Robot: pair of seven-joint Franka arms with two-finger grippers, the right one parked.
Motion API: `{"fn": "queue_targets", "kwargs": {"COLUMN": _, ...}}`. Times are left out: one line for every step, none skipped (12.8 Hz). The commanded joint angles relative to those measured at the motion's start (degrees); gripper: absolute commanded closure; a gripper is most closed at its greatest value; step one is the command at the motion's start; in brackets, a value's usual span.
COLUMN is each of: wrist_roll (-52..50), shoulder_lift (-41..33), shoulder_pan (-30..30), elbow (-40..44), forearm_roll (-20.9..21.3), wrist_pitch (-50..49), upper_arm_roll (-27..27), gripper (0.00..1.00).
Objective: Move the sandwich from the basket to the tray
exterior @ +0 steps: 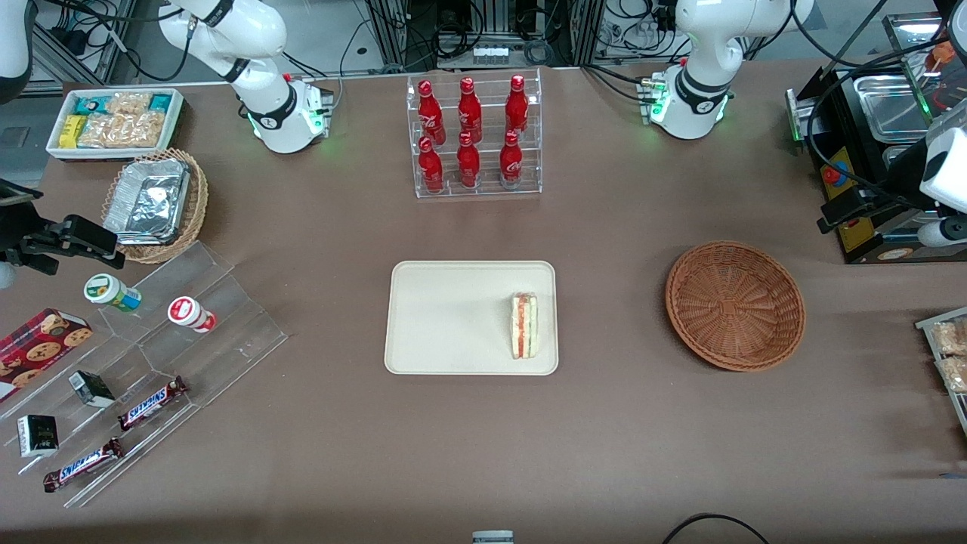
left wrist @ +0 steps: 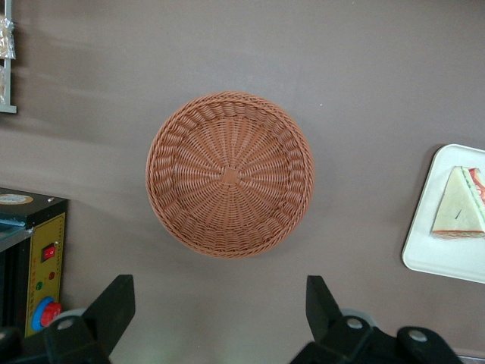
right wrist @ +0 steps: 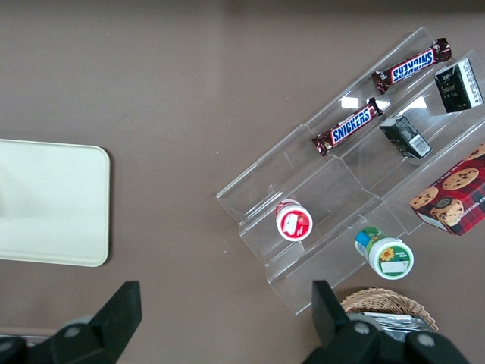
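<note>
The sandwich (exterior: pixel 524 326) (left wrist: pixel 460 205), a white wedge with red and green filling, lies on the cream tray (exterior: pixel 446 317) (left wrist: pixel 436 258), near the tray's end that faces the basket. The round reddish-brown wicker basket (exterior: pixel 735 304) (left wrist: pixel 229 174) holds nothing. My left gripper (exterior: pixel 829 219) (left wrist: pixel 218 288) hangs above the table at the working arm's end, beside the basket and well apart from it. It is open, with only bare table between its black fingers (left wrist: pixel 114 303).
A black control box with a red button (exterior: pixel 869 151) (left wrist: pixel 34 265) stands next to the gripper. A clear rack of red bottles (exterior: pixel 476 136) stands farther from the camera than the tray. Clear snack steps (exterior: pixel 151 363), a foil-tray basket (exterior: pixel 155 204) and a white snack bin (exterior: pixel 113 121) fill the parked arm's end.
</note>
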Motion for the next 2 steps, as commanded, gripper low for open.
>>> {"fn": "queue_targets", "kwargs": {"wrist_roll": 0.0, "shoulder_lift": 2.3, "shoulder_pan": -0.6, "elbow": 6.1, "forearm_roll": -0.1, "wrist_pitch": -1.5, "upper_arm_roll": 0.7, "gripper": 0.0}}
{"fn": "queue_targets", "kwargs": {"wrist_roll": 0.2, "shoulder_lift": 2.2, "shoulder_pan": -0.4, "elbow": 7.4, "forearm_roll": 0.1, "wrist_pitch": -3.0, "upper_arm_roll": 0.7, "gripper": 0.0}}
